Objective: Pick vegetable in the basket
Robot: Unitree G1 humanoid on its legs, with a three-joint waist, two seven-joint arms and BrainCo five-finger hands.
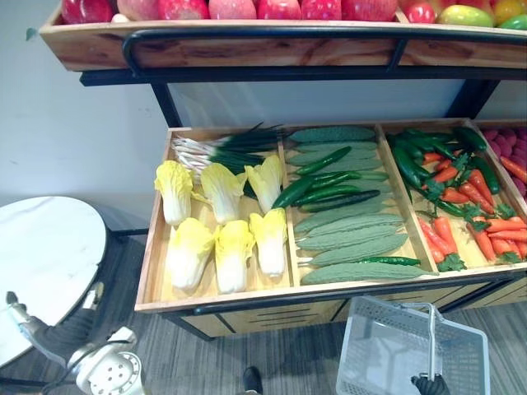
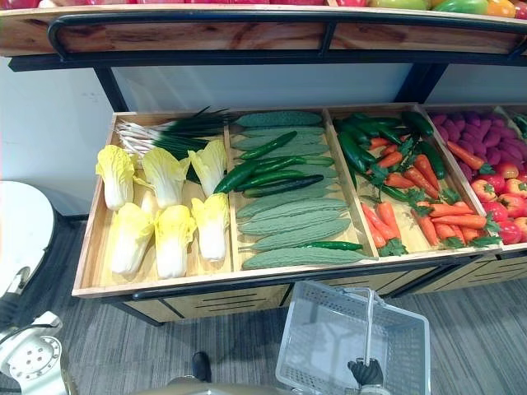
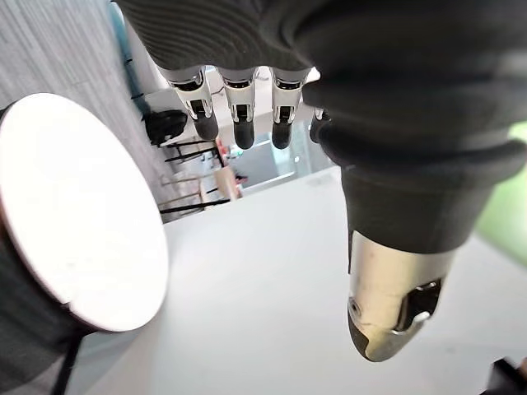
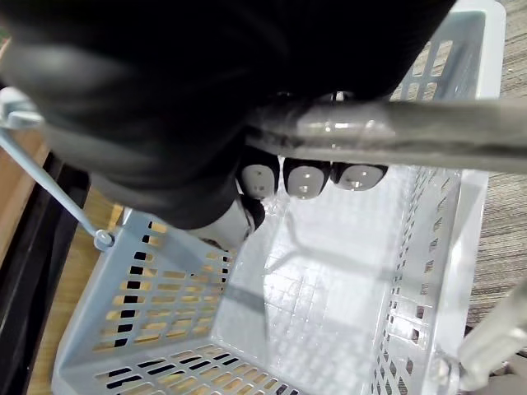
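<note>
— Fingers (image 4: 306, 178) of the right hand (image 2: 366, 372): what have they got?

— They are curled tight round the handle (image 4: 395, 136) of the grey plastic basket (image 2: 300, 346), which hangs directly beneath them.

— And the left hand (image 3: 395, 164)?

— Its fingers (image 3: 239, 115) are straight and loose, with nothing in them.

— Where are the vegetables (image 2: 272, 174)?

— Ahead of the right fingers, past the basket's far rim, lying in the wooden display tray (image 2: 214, 281). Carrots (image 2: 449, 216) lie ahead and a little to the right of those fingers, with dark green peppers (image 2: 358, 152) beyond them. Ahead and to the left lie long pale-green ridged ones (image 2: 298, 234). They look like bitter gourds, though I can't be sure from here.

— Anything further left?

— Napa cabbages (image 2: 174, 234) in two rows, well off to the left of the fingers, with scallions (image 2: 165, 132) behind them. Tomatoes (image 2: 506, 202) sit far to the right.
</note>
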